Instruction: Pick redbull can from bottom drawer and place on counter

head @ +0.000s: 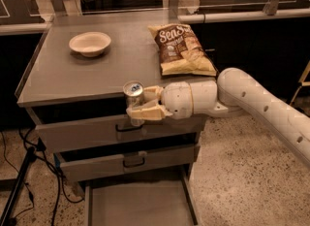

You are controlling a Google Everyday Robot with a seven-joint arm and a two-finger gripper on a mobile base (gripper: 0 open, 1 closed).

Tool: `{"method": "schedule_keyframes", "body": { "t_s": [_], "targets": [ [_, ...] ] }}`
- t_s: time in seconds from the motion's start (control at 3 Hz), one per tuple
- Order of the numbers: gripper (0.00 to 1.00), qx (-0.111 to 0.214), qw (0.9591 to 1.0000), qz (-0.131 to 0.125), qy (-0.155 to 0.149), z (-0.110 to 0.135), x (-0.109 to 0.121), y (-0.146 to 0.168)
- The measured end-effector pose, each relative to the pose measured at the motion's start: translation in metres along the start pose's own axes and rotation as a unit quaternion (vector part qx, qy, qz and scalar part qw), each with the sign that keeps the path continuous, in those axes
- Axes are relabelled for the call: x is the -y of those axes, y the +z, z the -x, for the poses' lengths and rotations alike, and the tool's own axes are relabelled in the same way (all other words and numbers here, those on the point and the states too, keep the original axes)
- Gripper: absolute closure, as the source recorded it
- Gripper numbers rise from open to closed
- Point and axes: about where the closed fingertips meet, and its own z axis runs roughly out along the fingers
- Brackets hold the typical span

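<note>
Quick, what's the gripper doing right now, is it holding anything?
Gripper: closed on the redbull can, at the counter front edge.

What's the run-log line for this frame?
phase: lift-to-counter | gripper: shut on redbull can, at counter front edge | bottom drawer: open | placed: no

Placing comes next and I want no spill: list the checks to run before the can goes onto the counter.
1. Grip: gripper at the front edge of the counter, jaws shut on the redbull can: ok.
2. Can upright: ok.
3. Can base above counter level: it seems lower, in front of the top drawer: not ok.
4. Landing spot behind the can bare, bowl and chip bag well aside: ok.
5. Bottom drawer open, below the can's path: ok.
</note>
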Motion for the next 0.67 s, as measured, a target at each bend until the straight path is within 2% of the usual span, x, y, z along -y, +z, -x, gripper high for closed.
{"method": "schedule_keyframes", "body": {
  "t_s": [0.33,0.67],
  "targets": [
    [1.0,0.0,1.0,0.001,0.0,0.0,0.0,0.0],
    [1.0,0.017,0.9999,0.002,-0.002,0.015,0.003,0.0]
  ]
}}
